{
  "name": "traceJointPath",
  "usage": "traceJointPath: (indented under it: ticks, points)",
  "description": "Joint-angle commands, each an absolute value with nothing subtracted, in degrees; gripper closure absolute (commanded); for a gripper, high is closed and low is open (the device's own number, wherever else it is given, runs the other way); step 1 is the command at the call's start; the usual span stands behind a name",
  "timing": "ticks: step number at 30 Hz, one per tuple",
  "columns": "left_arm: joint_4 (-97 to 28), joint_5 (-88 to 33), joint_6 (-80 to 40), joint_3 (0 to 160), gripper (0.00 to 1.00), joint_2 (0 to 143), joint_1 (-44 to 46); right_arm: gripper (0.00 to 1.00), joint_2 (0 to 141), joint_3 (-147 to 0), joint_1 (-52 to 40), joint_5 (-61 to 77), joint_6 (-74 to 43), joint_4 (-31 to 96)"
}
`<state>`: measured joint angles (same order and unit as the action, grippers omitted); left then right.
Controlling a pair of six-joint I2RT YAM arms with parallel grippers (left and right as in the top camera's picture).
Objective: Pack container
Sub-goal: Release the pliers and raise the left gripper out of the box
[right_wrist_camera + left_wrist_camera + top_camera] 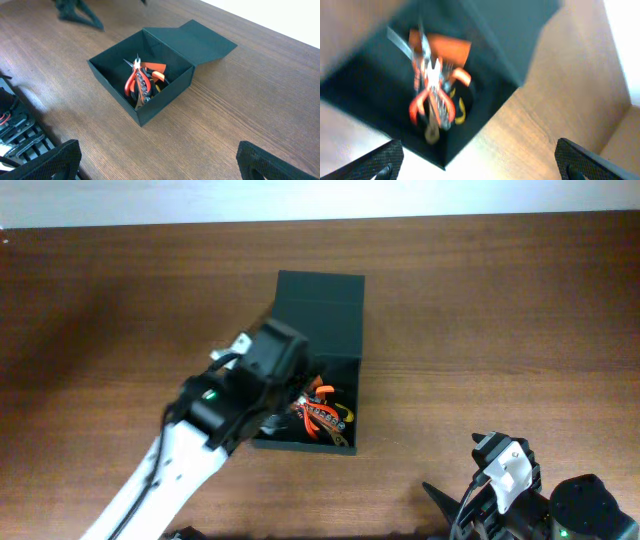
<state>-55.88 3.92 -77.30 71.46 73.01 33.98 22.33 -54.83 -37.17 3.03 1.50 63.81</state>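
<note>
The dark green-black container stands open at the table's middle, its flat lid folded back toward the far side. Inside lie orange-handled pliers and other small tools; they also show in the left wrist view and in the right wrist view. My left gripper is open and empty, hovering over the container's left side. My right gripper is open and empty, high over bare table at the front right, away from the container.
The wooden table runs to a pale wall edge at the back. My left arm crosses the front left and covers the container's left wall. The right arm's base sits at the front right corner.
</note>
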Motion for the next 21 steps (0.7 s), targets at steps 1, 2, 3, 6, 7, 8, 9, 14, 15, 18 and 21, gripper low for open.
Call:
traceJointPath:
  ticks: [1, 2, 3, 6, 7, 8, 9, 14, 15, 18, 21]
  points:
    - [-55.7, 11.6, -60.3, 71.4, 0.01, 67.4, 32.1, 0.01, 22.0, -54.7, -37.1, 3.4, 1.0, 63.7]
    - [-55.7, 13.4, -57.1, 71.4, 0.01, 65.1, 31.7, 0.01, 22.0, -54.7, -37.1, 3.4, 1.0, 63.7]
    - [-55.7, 14.9, -55.5, 71.4, 0.01, 63.6, 31.6, 0.01, 22.0, -54.7, -37.1, 3.4, 1.0, 63.7]
    - [-55.8, 17.0, -53.0, 71.4, 0.01, 59.0, 31.7, 0.01, 22.0, -54.7, -37.1, 3.4, 1.0, 63.7]
    - [-55.8, 17.0, -53.0, 71.4, 0.01, 57.8, 31.6, 0.01, 22.0, -54.7, -37.1, 3.4, 1.0, 63.7]
    - [-55.8, 17.3, -53.0, 71.4, 0.01, 56.6, 31.7, 0.01, 22.0, -54.7, -37.1, 3.4, 1.0, 63.7]
    - [-55.9, 18.3, -52.4, 71.4, 0.01, 55.5, 31.7, 0.01, 22.0, -54.7, -37.1, 3.4, 1.0, 63.7]
    - [-56.6, 22.5, -31.1, 71.4, 0.01, 52.4, 31.7, 0.01, 22.0, -54.7, -37.1, 3.4, 1.0, 63.7]
    - [-56.7, 22.0, -25.1, 71.4, 0.01, 52.1, 31.7, 0.01, 22.0, -54.7, -37.1, 3.4, 1.0, 63.7]
    - [-57.3, 20.4, -12.9, 71.4, 0.01, 51.5, 31.7, 0.01, 22.0, -54.7, -37.1, 3.4, 1.0, 63.7]
    - [-58.3, 20.5, -10.1, 71.4, 0.01, 51.6, 31.7, 0.01, 22.0, -54.7, -37.1, 3.4, 1.0, 63.7]
